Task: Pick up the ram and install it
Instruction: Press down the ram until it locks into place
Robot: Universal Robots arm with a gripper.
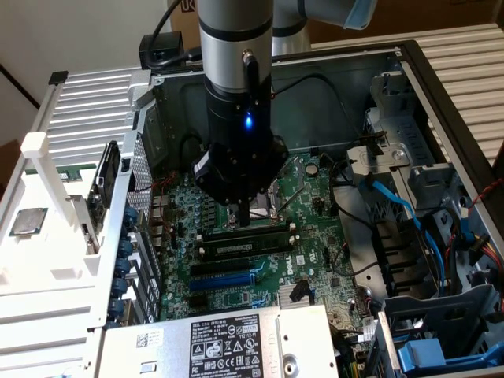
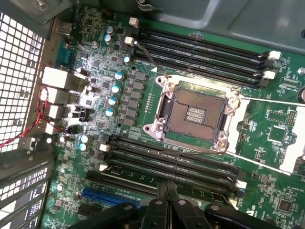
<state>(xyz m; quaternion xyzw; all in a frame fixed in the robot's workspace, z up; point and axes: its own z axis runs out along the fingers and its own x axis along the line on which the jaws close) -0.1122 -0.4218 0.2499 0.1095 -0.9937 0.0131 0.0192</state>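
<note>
An open computer case [image 1: 441,87] lies on its side, its green motherboard [image 1: 315,236] facing up, with pale slatted panels around it and a brown wall behind. A silver power supply [image 1: 220,346] with a label sits at the near edge, and blue and red cables [image 1: 409,220] run through the drive bay on the exterior view's right. On the exterior view's left, a white bracket [image 1: 55,181] and a small square chip [image 1: 27,222] rest on the white side panel.

The arm comes down over the board, and its tool [image 1: 250,216] is pressed together just above the memory slots below the bare processor socket [image 2: 195,114] (from the wrist the two fingers [image 2: 167,191] meet with no gap). Whether they touch anything cannot be told.

The ram [image 1: 240,246] sits on edge in a slot just below the tool in the exterior view, a dark stick with a pale label strip. Its long axis runs along the slot, parallel to the neighbouring black slots and the blue slot [image 1: 224,279], one end toward the fan side of the case, the other toward the drive bay. How fully it is seated cannot be told.
</note>
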